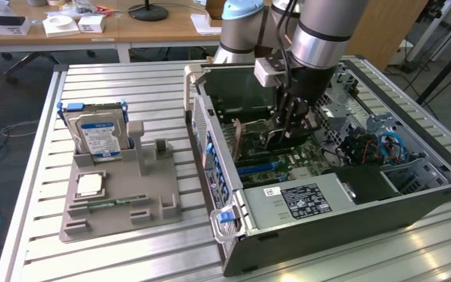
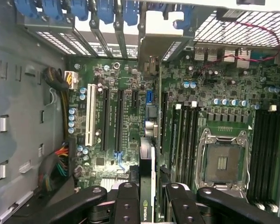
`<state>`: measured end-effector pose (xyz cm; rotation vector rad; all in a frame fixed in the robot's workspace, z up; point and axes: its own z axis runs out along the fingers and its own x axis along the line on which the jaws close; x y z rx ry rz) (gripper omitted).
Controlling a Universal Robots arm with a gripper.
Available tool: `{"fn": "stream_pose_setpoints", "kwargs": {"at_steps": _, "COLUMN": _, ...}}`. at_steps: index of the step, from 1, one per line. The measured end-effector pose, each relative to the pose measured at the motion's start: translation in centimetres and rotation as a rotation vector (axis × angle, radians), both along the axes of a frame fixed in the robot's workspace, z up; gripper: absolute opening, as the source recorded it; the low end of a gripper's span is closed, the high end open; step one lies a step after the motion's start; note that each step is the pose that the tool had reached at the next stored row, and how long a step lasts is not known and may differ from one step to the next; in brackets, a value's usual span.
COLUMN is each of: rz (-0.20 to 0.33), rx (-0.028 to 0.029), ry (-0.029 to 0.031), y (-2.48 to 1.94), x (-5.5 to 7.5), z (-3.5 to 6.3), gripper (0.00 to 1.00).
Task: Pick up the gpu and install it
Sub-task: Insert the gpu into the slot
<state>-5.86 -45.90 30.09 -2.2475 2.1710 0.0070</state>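
Observation:
My gripper (image 1: 286, 130) reaches down into the open computer case (image 1: 234, 194) and is shut on the gpu (image 2: 147, 173). In the wrist view the card stands edge-on between the two black fingers (image 2: 127, 201), with its grey metal end bracket (image 2: 149, 44) up against the case's rear slot openings. The gpu hangs over the motherboard (image 2: 126, 121) between the black expansion slots (image 2: 119, 119) and the memory slots. In the exterior view the gpu (image 1: 239, 140) shows as a thin dark board under the gripper. I cannot tell whether it touches a slot.
On the exterior view's left, a grey fixture (image 1: 120, 197) holds a silver hard drive with a blue label (image 1: 100, 138), a processor chip (image 1: 90, 185) and a narrow green memory stick (image 1: 112, 204). Inside the case are the power supply (image 1: 304, 200), cable bundles (image 1: 374, 147) and an empty processor socket (image 2: 221, 161).

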Motion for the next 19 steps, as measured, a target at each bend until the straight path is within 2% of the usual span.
{"fn": "stream_pose_setpoints", "kwargs": {"at_steps": 7, "rz": 0.0, "rx": 0.0, "ry": 0.0, "y": 0.0, "x": 0.0, "z": -0.23, "gripper": 0.27}}
{"fn": "stream_pose_setpoints", "kwargs": {"at_steps": 9, "rz": 0.0, "rx": 0.0003, "ry": -0.0016, "y": 0.0, "x": -0.3, "z": -0.32, "gripper": 0.27}}
{"fn": "stream_pose_setpoints", "kwargs": {"at_steps": 19, "rz": 0.0, "rx": 0.0009, "ry": -0.0016, "y": -0.03, "x": -0.8, "z": -1.99, "gripper": 0.27}}
